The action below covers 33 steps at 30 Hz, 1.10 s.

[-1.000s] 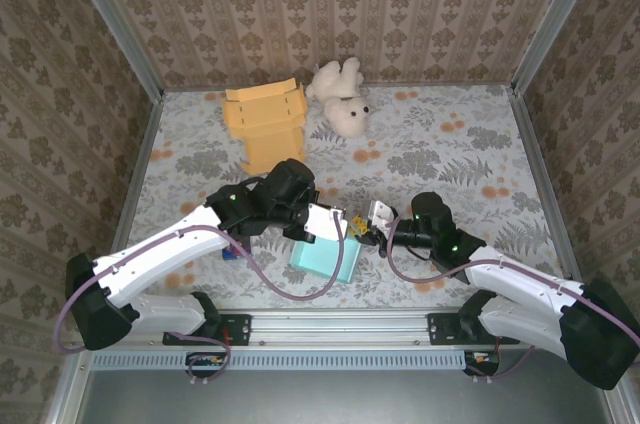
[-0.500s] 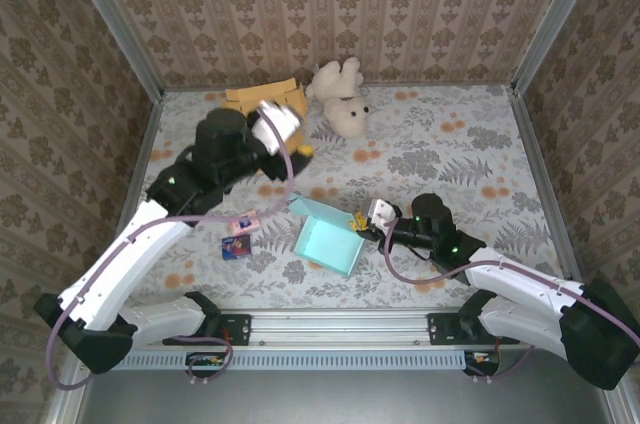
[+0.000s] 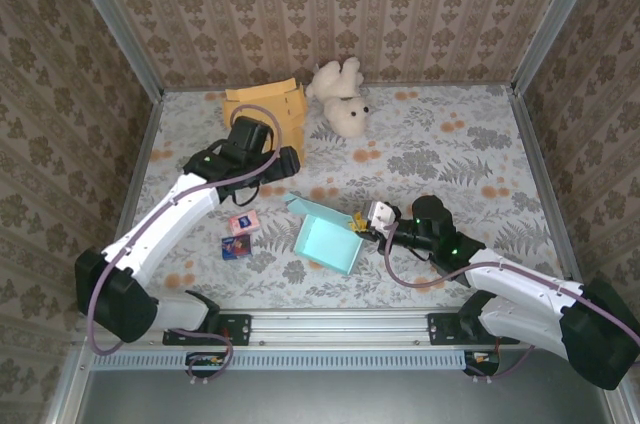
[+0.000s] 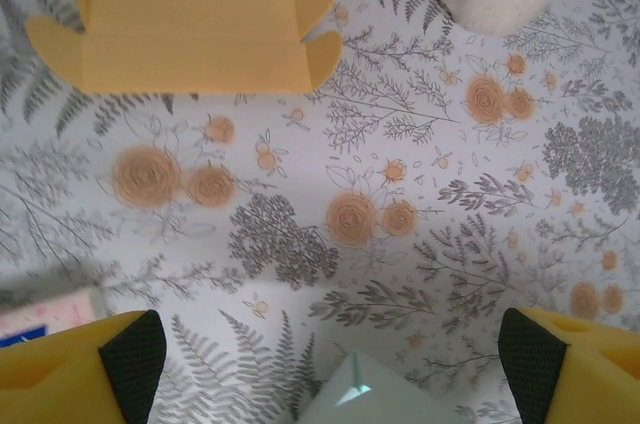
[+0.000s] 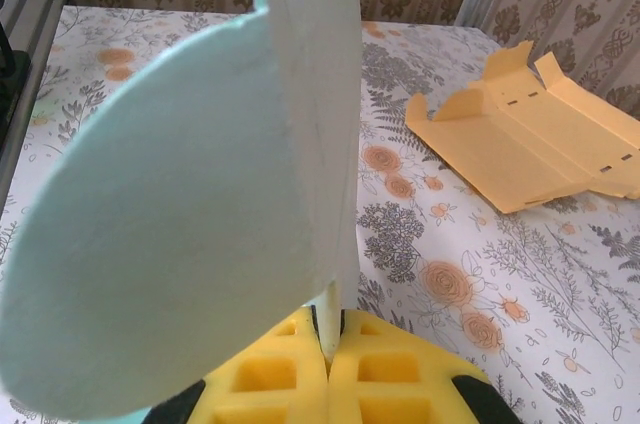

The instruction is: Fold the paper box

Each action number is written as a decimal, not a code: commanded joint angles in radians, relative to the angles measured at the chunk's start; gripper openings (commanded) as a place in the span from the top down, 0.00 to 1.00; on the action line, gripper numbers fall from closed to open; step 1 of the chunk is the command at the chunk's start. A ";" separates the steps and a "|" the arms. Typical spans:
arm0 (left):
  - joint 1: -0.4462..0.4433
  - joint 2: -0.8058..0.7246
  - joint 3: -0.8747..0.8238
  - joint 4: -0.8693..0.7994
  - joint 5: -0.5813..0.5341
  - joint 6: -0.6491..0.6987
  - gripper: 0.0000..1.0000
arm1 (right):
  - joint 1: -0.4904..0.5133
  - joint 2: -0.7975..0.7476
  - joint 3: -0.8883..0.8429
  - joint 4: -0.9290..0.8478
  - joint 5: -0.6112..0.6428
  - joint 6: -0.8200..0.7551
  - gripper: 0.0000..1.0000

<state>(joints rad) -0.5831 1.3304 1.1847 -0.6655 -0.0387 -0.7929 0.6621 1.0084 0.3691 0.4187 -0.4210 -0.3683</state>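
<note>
Paper box (image 3: 327, 244), pale mint and partly formed, sits as a shallow open tray on the floral table (image 3: 450, 154), near the middle of the front half, with one pointed flap standing up at its 11 o'clock corner. The right claw (image 3: 368, 223) meets the box at the 2 o'clock edge and is clamped tight on a flap (image 5: 200, 224); in the right wrist view this rounded mint panel rises upright from between the yellow fingers (image 5: 270, 374), pinched at its lower edge. The left claw (image 3: 283, 161) hovers at about 11 o'clock from the box, well apart from it, its jaws spread wide and holding nothing; in the left wrist view a mint corner of the box shows at 6 o'clock between the two padded fingertips (image 4: 135, 349). A flat orange carton (image 3: 264, 104) lies at 12 o'clock from the left claw.
</note>
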 commanded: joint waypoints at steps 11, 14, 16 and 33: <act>-0.127 0.065 -0.066 0.032 0.092 -0.277 0.14 | 0.013 0.013 -0.008 0.033 0.035 -0.022 0.94; -0.162 0.063 -0.083 0.037 0.076 -0.301 0.15 | 0.014 0.021 -0.004 0.031 0.057 -0.023 0.94; -0.187 0.061 -0.090 0.041 0.061 -0.315 0.15 | 0.016 0.027 -0.002 0.031 0.078 -0.024 0.94; -0.276 0.079 -0.196 0.124 -0.018 -0.389 0.32 | 0.031 0.055 0.012 -0.013 0.187 -0.020 0.76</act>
<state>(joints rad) -0.8394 1.4017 1.0325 -0.5564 -0.0414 -1.1542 0.6868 1.0664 0.3691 0.4038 -0.2783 -0.3943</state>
